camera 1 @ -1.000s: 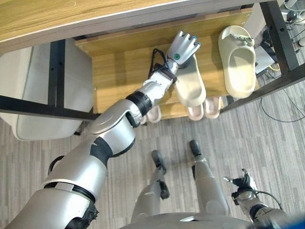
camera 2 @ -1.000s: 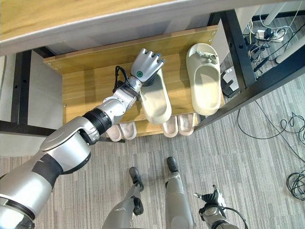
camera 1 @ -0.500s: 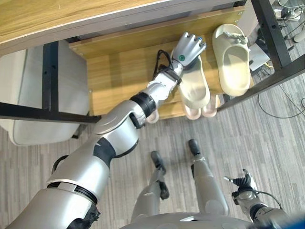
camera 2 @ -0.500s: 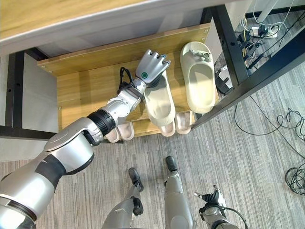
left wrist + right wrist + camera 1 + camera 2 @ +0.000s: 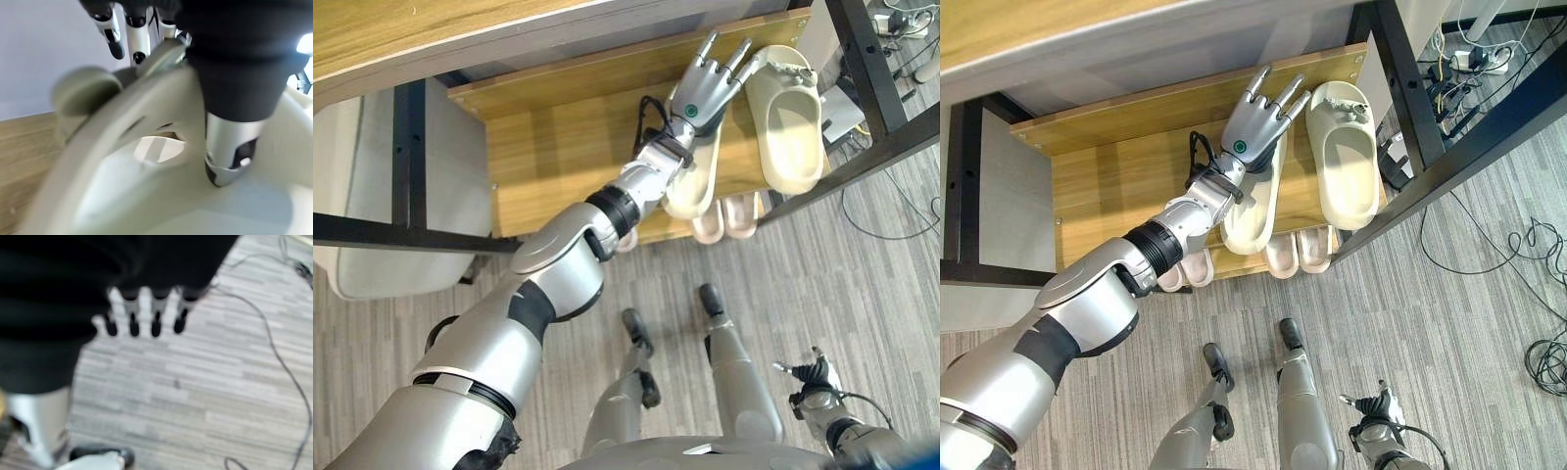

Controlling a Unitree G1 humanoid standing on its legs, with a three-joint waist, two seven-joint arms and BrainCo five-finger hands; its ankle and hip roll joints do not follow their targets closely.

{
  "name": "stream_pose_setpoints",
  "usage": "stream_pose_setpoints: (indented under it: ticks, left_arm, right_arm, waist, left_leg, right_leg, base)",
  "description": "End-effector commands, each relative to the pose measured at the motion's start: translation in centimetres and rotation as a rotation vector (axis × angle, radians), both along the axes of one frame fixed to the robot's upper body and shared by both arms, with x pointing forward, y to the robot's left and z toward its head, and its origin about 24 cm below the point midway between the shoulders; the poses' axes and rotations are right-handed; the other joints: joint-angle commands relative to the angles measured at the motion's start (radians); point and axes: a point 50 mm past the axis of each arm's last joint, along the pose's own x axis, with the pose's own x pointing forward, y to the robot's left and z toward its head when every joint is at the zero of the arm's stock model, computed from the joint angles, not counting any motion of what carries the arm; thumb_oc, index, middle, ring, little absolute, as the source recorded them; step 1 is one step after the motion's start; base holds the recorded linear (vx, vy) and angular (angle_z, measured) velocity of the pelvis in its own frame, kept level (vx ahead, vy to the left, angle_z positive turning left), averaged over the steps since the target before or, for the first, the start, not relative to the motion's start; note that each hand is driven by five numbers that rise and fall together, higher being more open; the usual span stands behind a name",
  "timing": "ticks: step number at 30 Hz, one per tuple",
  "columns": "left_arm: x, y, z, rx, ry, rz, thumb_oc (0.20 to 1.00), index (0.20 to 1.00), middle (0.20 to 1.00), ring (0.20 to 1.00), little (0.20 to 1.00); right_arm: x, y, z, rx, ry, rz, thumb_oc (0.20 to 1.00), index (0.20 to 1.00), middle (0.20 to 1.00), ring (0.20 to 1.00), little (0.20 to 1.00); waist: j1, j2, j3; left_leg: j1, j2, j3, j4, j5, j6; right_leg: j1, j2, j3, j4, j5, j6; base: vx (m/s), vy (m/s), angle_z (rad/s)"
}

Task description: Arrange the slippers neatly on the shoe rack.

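Left hand (image 5: 705,93), fingers spread straight, rests over the toe of a cream slipper (image 5: 1255,208) on the shoe rack (image 5: 558,147) upper shelf, just beside its mate (image 5: 785,117) near the shelf's right edge. Pink slippers (image 5: 724,217) poke out below the shelf's front edge. Right hand (image 5: 811,375) hangs relaxed above the floor.

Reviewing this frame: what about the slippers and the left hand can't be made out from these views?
- Toe end of the near cream slipper: head views, covered by the left hand.
- Gap or contact between it and the far cream slipper: the fingers cross the spot.
- Pink slippers on the lower shelf: the shelf board above hides all but their ends.
- Left wrist view: blurred.
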Motion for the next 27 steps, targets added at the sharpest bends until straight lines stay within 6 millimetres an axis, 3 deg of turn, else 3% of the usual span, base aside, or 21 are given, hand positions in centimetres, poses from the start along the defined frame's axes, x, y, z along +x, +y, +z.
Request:
stream_pose_setpoints:
  ticks: [1, 8, 20, 27]
  left_arm:
    - [0.8, 0.7, 1.5, -0.123, 0.037, 0.054, 1.000, 1.000, 1.000, 1.000, 1.000]
    - [1.2, 1.5, 0.8, -0.195, 0.121, 0.062, 1.000, 1.000, 1.000, 1.000, 1.000]
    - [1.3, 1.4, -0.4, -0.264, 0.221, 0.031, 1.000, 1.000, 1.000, 1.000, 1.000]
    - [0.9, 1.5, -1.4, -0.456, 0.331, -0.068, 1.000, 1.000, 1.000, 1.000, 1.000]
  right_arm:
    - [0.2, -1.7, 0.6, -0.041, -0.001, -0.040, 1.000, 1.000, 1.000, 1.000, 1.000]
    - [0.3, -1.8, 0.7, -0.024, 0.002, -0.048, 1.000, 1.000, 1.000, 1.000, 1.000]
    - [-0.2, -2.3, 0.6, -0.013, 0.025, -0.077, 1.000, 1.000, 1.000, 1.000, 1.000]
    - [-1.6, -2.3, 0.0, 0.005, 0.072, -0.097, 1.000, 1.000, 1.000, 1.000, 1.000]
  waist:
    - [-0.009, 0.010, 0.042]
    - [-0.002, -0.005, 0.041]
    - [0.014, -0.006, 0.032]
    - [0.028, -0.001, 0.017]
  left_leg:
    - [0.007, -0.003, -0.041, 0.052, -0.105, -0.040]
    - [0.011, -0.004, -0.058, 0.061, -0.100, -0.044]
    - [0.011, -0.008, -0.066, 0.056, -0.086, -0.040]
    - [0.030, -0.008, -0.075, 0.061, -0.084, -0.039]
  right_leg:
    - [0.081, 0.004, -0.121, -0.156, 0.025, 0.008]
    - [0.098, 0.001, -0.134, -0.156, 0.025, 0.004]
    - [0.102, -0.004, -0.136, -0.168, 0.039, 0.003]
    - [0.130, -0.007, -0.140, -0.169, 0.036, 0.001]
  base:
    - [0.00, 0.000, 0.00]
    - [-0.03, -0.024, 0.05]
    - [-0.03, -0.011, 0.02]
    - [0.00, -0.005, 0.03]
